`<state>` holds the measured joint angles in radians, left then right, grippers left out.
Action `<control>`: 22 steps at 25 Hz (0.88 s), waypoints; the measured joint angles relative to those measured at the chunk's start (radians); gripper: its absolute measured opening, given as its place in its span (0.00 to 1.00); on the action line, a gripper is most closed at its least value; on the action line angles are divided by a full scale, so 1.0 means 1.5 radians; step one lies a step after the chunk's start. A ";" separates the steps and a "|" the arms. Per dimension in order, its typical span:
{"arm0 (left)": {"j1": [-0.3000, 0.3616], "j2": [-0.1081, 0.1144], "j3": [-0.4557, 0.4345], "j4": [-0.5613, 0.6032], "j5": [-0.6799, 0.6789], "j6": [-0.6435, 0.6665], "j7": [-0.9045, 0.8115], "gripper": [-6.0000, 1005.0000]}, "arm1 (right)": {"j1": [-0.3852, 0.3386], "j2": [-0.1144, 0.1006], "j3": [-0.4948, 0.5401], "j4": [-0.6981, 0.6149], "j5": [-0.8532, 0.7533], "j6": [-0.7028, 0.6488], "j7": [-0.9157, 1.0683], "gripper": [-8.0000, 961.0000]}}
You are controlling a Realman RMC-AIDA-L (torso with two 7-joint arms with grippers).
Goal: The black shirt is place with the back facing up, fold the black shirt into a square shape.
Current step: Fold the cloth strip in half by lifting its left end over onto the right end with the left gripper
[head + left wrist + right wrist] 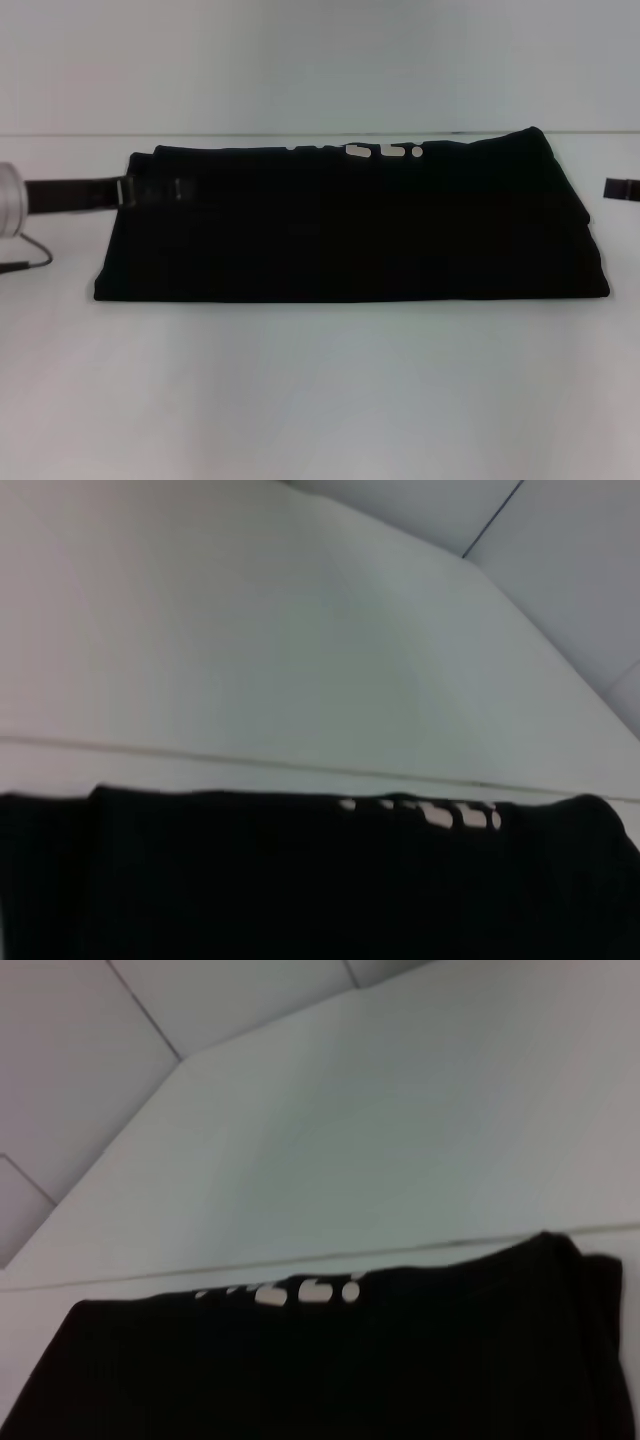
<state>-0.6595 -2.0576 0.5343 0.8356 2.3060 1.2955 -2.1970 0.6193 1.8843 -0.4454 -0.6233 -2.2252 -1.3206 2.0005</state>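
The black shirt (350,225) lies on the white table as a long flat band, wider than it is deep. White lettering (380,152) peeks out along its far edge. My left gripper (160,190) reaches in from the left and lies over the shirt's far left corner. My right gripper (620,188) shows only as a dark tip at the right edge of the head view, just off the shirt's right end. The shirt fills the lower part of the left wrist view (300,880) and of the right wrist view (350,1370).
The white table (320,390) stretches in front of the shirt and on both sides. A thin dark cable (30,262) hangs by the silver left wrist (8,200). A pale wall stands behind the table's far edge.
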 joint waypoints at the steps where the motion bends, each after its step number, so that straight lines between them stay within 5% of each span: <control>1: 0.006 0.001 -0.002 0.000 0.002 0.005 0.000 0.85 | -0.004 -0.001 0.000 0.000 0.000 -0.006 0.003 0.65; 16: 0.045 -0.002 -0.030 0.013 0.048 0.086 -0.024 0.85 | -0.012 -0.015 -0.005 0.005 -0.005 -0.037 0.026 0.65; 22: 0.040 0.005 -0.040 0.011 0.080 0.150 -0.117 0.85 | 0.010 0.001 -0.006 0.009 -0.001 -0.054 0.029 0.65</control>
<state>-0.5999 -2.0506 0.4741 0.8515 2.4266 1.5201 -2.3725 0.6337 1.8861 -0.4540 -0.6097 -2.2275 -1.4009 2.0439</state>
